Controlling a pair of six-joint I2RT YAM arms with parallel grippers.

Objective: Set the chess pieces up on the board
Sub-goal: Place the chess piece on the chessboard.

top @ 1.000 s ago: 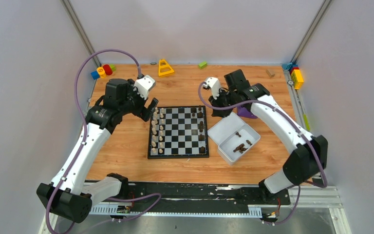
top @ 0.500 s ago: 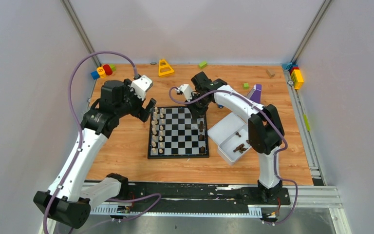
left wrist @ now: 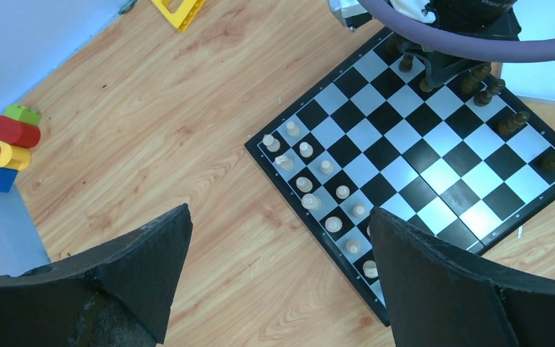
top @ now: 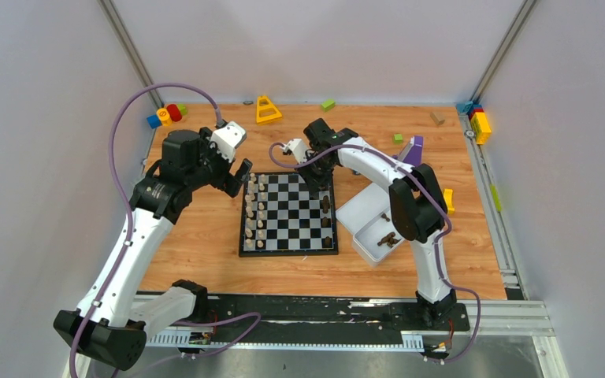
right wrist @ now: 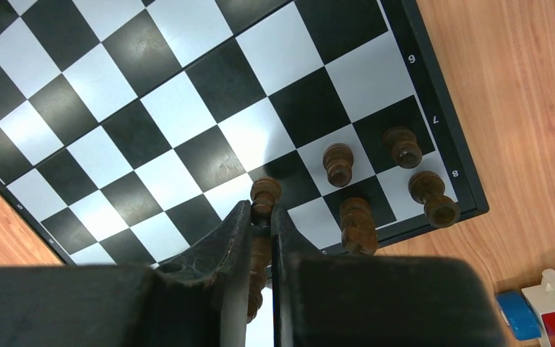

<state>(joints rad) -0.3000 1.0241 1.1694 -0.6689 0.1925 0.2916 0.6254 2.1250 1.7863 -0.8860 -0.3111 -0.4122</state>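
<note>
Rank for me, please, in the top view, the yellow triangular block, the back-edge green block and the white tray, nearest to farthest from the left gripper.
1. yellow triangular block, just behind the left gripper, near the back edge.
2. green block, farther right along the back edge.
3. white tray, across the board, on its right side.

The board (top: 289,213) has black and pale grey checks inside a thin black rim. The pale cream chess pieces (left wrist: 305,184) face the dark brown chess pieces (right wrist: 338,165). The bench (top: 205,228) is orange-brown wood grain. The tray (top: 366,213) is white. The left hand (left wrist: 278,217) and right hand (right wrist: 260,210) are black, and the cable (left wrist: 477,49) is purple. At the bench's far edge lie a yellow block (top: 267,109) and a green block (top: 328,104).
</note>
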